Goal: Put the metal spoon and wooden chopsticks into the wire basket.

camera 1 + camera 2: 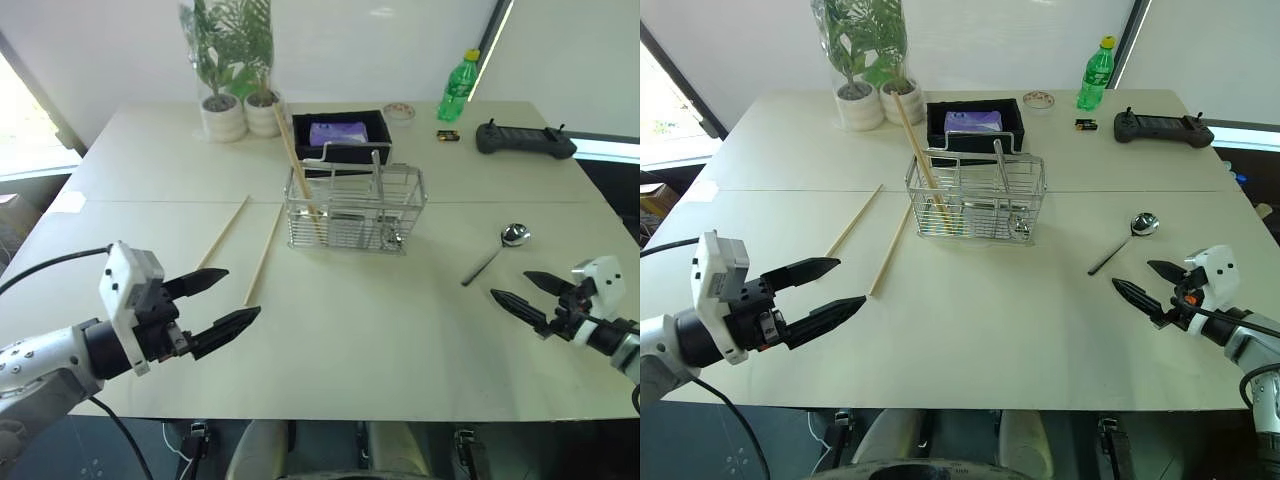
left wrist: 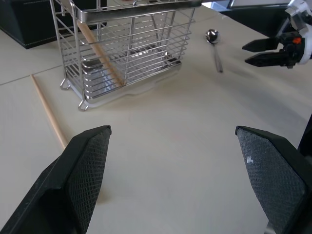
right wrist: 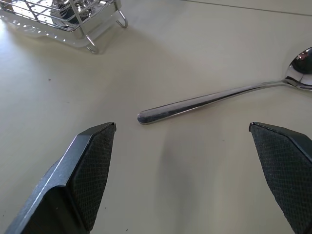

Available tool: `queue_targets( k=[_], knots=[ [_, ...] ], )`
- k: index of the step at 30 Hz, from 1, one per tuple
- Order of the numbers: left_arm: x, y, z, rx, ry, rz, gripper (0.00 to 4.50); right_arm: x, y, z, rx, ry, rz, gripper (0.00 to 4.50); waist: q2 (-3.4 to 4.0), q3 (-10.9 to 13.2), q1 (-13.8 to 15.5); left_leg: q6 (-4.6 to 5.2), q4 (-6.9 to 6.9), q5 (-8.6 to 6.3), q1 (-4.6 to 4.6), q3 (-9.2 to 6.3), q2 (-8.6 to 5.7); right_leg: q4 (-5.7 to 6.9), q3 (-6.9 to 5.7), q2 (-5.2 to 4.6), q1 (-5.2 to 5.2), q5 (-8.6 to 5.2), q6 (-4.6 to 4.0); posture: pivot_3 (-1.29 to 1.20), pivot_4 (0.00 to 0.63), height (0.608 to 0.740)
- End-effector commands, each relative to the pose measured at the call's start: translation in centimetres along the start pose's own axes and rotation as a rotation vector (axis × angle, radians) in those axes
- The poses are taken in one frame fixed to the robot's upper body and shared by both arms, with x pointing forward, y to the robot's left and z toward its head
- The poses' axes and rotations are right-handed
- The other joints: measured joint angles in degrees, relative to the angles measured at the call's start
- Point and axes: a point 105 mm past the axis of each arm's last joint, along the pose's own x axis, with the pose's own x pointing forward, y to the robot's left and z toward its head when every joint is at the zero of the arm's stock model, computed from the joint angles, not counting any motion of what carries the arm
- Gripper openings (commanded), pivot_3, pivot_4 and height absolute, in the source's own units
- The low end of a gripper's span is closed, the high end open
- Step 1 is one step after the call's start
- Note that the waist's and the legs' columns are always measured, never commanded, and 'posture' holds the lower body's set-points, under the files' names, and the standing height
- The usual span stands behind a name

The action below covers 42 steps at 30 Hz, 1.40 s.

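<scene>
Metal spoon lies on the desk before the spread right claw, while the left claw, also spread, hovers near two wooden chopsticks.

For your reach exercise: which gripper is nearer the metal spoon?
Right. The right gripper hovers open just short of the metal spoon; the left gripper is across the table.

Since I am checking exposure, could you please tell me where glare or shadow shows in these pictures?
Left eye view: the window at the left edge is washed out white. Right wrist view: the spoon carries bright highlights and the basket casts a soft shadow on the table.
</scene>
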Motion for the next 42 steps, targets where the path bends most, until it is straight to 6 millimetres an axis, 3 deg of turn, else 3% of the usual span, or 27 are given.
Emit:
queue_targets(
  k=[1, 32, 35, 42],
  knots=[
    [0.0, -0.5, 0.7, 0.044, -0.007, -0.011, 4.32, -0.1, 0.2, 1.2, -0.037, -0.037, 0.004, 4.5, 0.0, 0.0, 0.0, 0.0, 0.0, 0.0, 0.0, 0.0, 0.0, 0.0, 0.0, 0.0, 0.0, 0.0, 0.0, 0.0, 0.15, 0.714],
    [0.5, -0.1, 1.2, 0.037, -0.027, -0.035, 4.32, -0.1, -0.3, 2.2, -0.076, -0.046, -0.042, 4.5, 0.0, 0.0, 0.01, 0.0, -0.01, 0.0, 0.0, 0.0, 0.0, 0.0, 0.0, 0.0, 0.0, 0.0, 0.0, 0.0, 0.15, 0.714],
    [0.9, 0.8, 2.1, 0.033, -0.021, -0.023, 4.32, 0.8, -1.1, 3.4, -0.066, -0.076, -0.144, 4.5, -0.01, 0.01, 0.0, 0.0, 0.01, 0.0, 0.0, -0.01, -0.01, 0.0, 0.0, 0.01, 0.0, 0.0, 0.0, 0.0, 0.15, 0.714],
    [2.8, 2.3, 7.1, 0.063, -0.11, -0.031, 4.32, 3.8, -1.9, 8.3, 0.057, -0.147, -0.471, 4.5, -0.01, 0.01, -0.15, 0.0, -0.02, 0.01, -0.02, -0.05, -0.09, 0.05, -0.01, 0.09, -0.08, 0.03, -0.02, 0.0, 0.15, 0.714]
  ],
)
